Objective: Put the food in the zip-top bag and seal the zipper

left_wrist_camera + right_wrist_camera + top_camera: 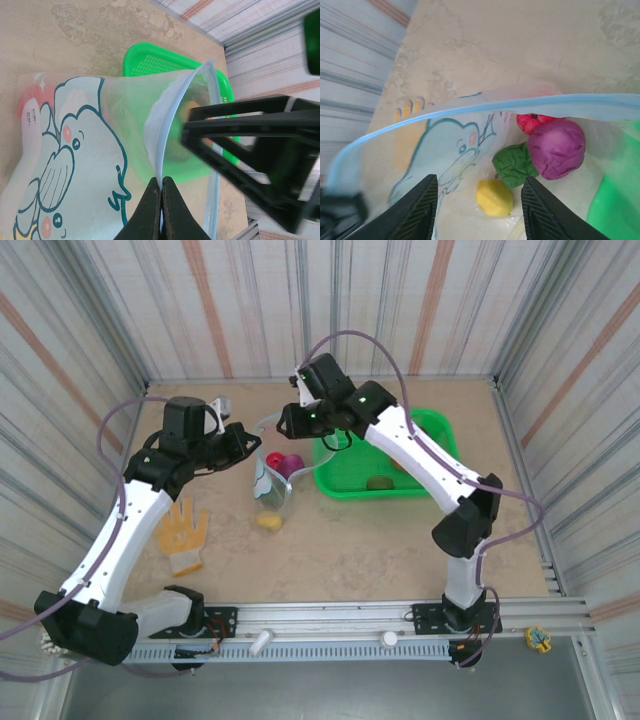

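Note:
The zip-top bag (270,490) stands open at mid-table, printed with a teal cartoon. My left gripper (161,185) is shut on the near lip of its mouth, right on the pale blue zipper (162,125). My right gripper (478,180) hovers open over the mouth, nothing between its fingers (235,150). Inside the bag lie pieces of food: a red one (532,121), a purple one (556,147), a crumpled green one (514,164) and a yellow one (494,197). The zipper's far side (495,106) arcs above them. From above, left gripper (247,443) and right gripper (287,423) flank the bag's top.
A green mesh basket (360,492) sits right of the bag, with an olive piece (379,482) and an orange one (398,464) in it. A yellow glove (183,533) lies left of the bag. Corrugated walls close in the table on three sides.

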`<act>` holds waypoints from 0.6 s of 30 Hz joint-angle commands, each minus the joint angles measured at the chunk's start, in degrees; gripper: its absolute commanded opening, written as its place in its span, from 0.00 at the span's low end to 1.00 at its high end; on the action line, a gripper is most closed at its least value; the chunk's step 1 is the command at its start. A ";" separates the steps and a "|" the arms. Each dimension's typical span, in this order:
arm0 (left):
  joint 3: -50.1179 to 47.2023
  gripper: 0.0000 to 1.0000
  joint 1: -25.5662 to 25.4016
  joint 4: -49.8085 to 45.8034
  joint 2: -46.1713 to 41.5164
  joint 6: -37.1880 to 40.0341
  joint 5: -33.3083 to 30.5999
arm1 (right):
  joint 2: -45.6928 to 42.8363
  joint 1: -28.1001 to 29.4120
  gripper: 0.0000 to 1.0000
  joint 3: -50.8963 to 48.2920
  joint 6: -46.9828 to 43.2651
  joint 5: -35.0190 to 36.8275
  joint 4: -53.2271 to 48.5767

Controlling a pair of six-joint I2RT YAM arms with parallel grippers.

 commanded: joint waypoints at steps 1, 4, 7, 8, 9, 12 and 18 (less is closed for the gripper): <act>-0.32 0.00 0.54 0.29 -0.79 0.30 0.61 | -5.83 -2.29 0.40 0.39 -0.23 -2.92 -1.90; -0.49 0.00 0.53 0.14 -1.00 0.46 0.61 | -9.68 -5.23 0.40 -2.91 0.07 -0.76 -2.69; -0.54 0.00 0.51 0.09 -1.22 0.38 0.72 | -13.54 -11.30 0.43 -9.88 0.88 0.92 -2.55; -0.33 0.00 0.57 -0.06 -1.33 0.44 0.83 | -14.75 -13.36 0.44 -11.95 0.92 1.16 -2.46; -0.21 0.00 0.51 -0.26 -1.35 0.57 0.87 | -16.21 -15.94 0.45 -16.53 0.67 1.74 -2.16; 0.00 0.00 0.53 -0.71 -1.68 0.79 0.81 | -18.44 -20.53 0.46 -25.21 -2.05 4.20 -0.49; 0.91 0.00 0.52 -1.50 -1.16 1.57 1.38 | -15.81 -24.22 0.49 -35.56 -4.37 4.56 1.49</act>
